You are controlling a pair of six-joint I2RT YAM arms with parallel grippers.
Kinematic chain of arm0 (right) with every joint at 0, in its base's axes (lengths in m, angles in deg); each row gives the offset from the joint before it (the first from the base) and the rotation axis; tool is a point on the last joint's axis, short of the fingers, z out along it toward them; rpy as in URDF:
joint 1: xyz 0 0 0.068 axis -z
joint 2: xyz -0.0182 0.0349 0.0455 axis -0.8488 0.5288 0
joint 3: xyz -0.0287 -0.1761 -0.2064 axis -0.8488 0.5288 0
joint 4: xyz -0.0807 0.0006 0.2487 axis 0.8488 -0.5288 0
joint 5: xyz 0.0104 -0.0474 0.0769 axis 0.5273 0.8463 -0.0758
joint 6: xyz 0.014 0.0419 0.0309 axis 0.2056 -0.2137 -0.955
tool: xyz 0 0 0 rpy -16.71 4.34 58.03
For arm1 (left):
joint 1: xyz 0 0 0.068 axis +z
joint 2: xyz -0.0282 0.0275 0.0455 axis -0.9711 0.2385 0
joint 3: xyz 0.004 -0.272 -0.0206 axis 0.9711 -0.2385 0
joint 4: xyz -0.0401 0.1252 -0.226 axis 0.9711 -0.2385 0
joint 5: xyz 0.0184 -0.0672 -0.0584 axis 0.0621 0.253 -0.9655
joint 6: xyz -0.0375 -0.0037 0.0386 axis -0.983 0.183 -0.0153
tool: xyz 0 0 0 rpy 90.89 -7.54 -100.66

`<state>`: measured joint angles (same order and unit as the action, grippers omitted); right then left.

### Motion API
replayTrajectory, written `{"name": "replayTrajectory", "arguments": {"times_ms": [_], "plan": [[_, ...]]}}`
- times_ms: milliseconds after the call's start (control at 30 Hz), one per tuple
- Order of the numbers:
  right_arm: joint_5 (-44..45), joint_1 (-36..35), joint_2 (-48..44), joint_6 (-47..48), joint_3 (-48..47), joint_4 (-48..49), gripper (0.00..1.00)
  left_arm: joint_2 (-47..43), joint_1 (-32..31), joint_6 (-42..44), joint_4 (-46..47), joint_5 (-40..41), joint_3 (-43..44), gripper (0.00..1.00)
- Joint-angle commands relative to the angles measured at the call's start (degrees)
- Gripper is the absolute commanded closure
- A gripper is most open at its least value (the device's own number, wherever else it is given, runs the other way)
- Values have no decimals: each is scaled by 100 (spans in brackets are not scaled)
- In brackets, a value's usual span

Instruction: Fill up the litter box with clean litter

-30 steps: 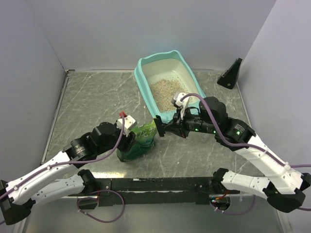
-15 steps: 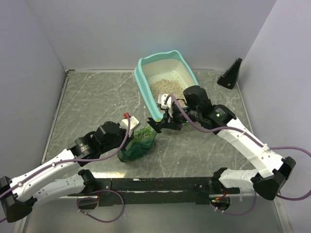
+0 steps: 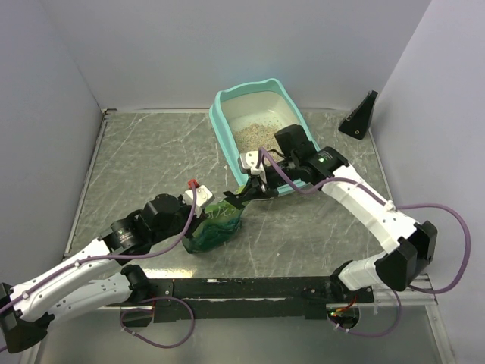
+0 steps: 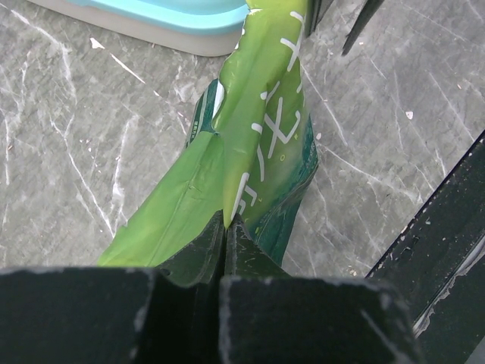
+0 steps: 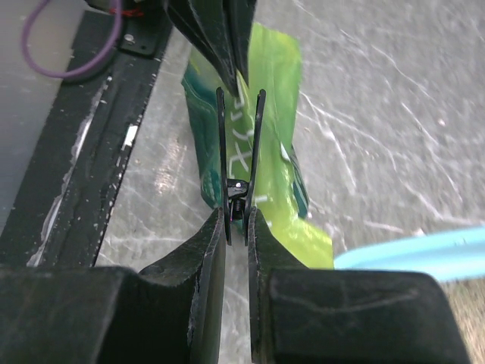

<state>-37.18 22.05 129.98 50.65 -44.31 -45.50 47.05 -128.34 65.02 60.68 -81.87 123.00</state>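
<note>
the litter box [image 3: 222, 125] sits toward the back of the table [image 3: 144, 159], right of centre, turned at an angle so that one short end points toward the arms. the clean litter [image 3: 252, 133] lies in a tan patch over the middle of its cream pan, and bare pan shows at the far end. just in front of the box's near end a small green bag [image 3: 214, 225] rests on the table, its crumpled top reaching toward the teal rim. whether bag and rim touch i cannot tell.

the left claw [image 4: 225, 227] is pressed together on the bag, its two fingers pinching a fold of the glossy green film on the side away from the box. the right claw [image 5: 236, 224] comes in from the box side and is clamped on a thin black pair of snips (two slim flat blades with a small spring between them). the blades stand a little apart and point along the bag toward the left claw, with green film showing between and behind them. whether they bite the film is not clear. seen from above, the right arm reaches across the near end of the box and covers part of its rim. a black wedge-shaped block [image 3: 361, 115] stands in the far right corner of the table, well apart from the rest.
</note>
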Motion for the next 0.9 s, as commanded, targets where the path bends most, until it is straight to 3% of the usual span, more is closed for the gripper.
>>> {"name": "replayTrajectory", "arguments": {"times_ms": [0,533,867], "plan": [[-719,0,168,607,-447,-95,100,-73,2,9,319,-36,27,99],[-772,-9,713,626,-632,194,100,-381,2,-62,451,-36,-69,99],[-88,-185,994,1064,-746,-481,100,-425,2,-88,468,17,-78,99]]}}
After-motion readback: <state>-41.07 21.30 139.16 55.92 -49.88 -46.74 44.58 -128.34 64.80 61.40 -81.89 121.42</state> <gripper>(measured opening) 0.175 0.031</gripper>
